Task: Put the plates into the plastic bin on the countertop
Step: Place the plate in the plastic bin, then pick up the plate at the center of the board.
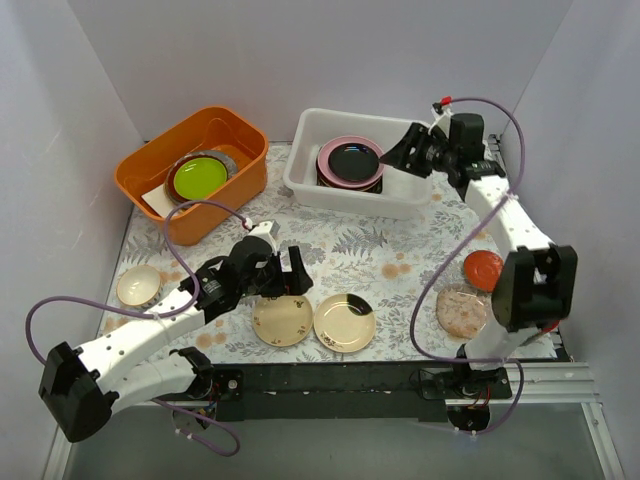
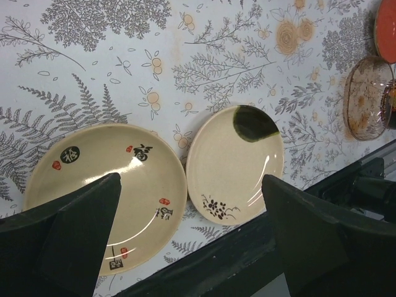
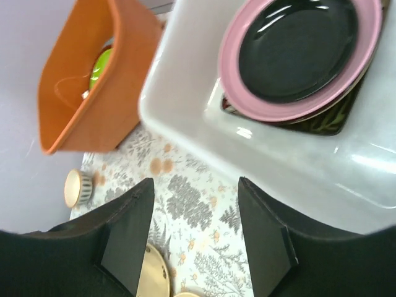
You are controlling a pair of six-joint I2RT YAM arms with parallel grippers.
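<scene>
The white plastic bin [image 1: 306, 180] stands at the back of the fern-print countertop [image 1: 340, 250]. It holds a stack with a glossy black plate [image 1: 354, 161] on a pink plate [image 3: 291, 111]; a dark floral dish [image 3: 322, 124] shows below them. My right gripper [image 1: 392, 155] is open and empty, beside that stack over the bin [image 3: 185, 117]. My left gripper [image 1: 285, 272] is open and empty above two cream plates [image 1: 282, 320] [image 1: 344, 322] at the front. The wrist view shows one with red and black characters [image 2: 124, 179] and one with a dark patch [image 2: 235, 161].
A speckled pinkish plate [image 1: 462, 310] and an orange-red plate [image 1: 483, 268] lie at the right beside my right arm. An orange tub [image 1: 190, 170] at the back left holds a lime-green plate [image 1: 200, 177]. A small cream bowl [image 1: 138, 286] sits at the left edge.
</scene>
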